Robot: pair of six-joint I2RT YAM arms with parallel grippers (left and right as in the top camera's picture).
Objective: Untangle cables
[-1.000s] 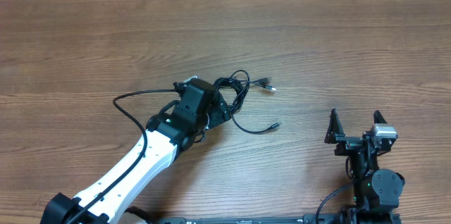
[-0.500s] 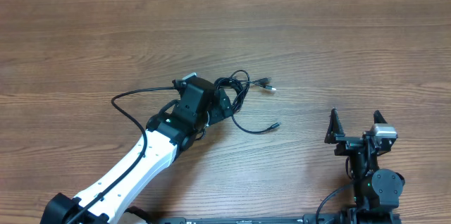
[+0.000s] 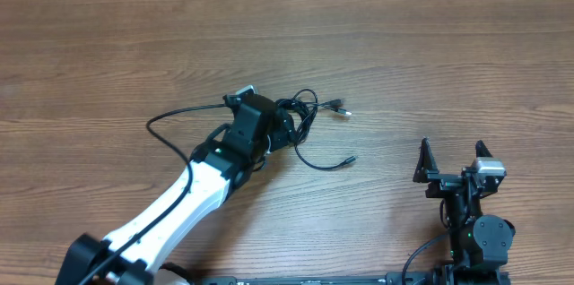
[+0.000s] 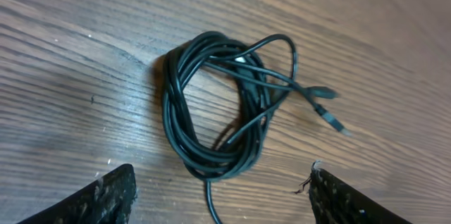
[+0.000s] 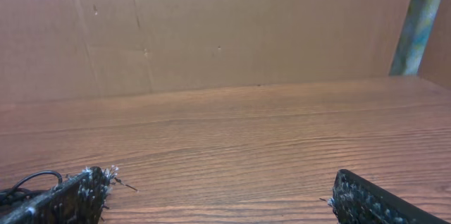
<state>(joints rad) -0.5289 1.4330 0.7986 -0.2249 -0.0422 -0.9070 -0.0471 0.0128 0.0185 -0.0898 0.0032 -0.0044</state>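
The left gripper (image 4: 222,197) hangs released, its 2 fingers (image 4: 113,196) spread wide with nothing between them. Over the last second it has crept a little forward over the cables (image 4: 171,111), which now lie just ahead of it, with 1 strand trailing back between the fingers. The cables themselves have not shifted. They are a tight coil of black loops, with a silvery tip (image 4: 340,123) pointing away to the gripper's right. I judge this to be lining up for a grasp, with no untangling done yet. The right gripper (image 3: 454,161) is released too, well apart from the cables and unmoved. Beyond lies bare wood-grain desk (image 4: 70,55), and past its far edge stands a plain brown cardboard wall (image 5: 246,27).
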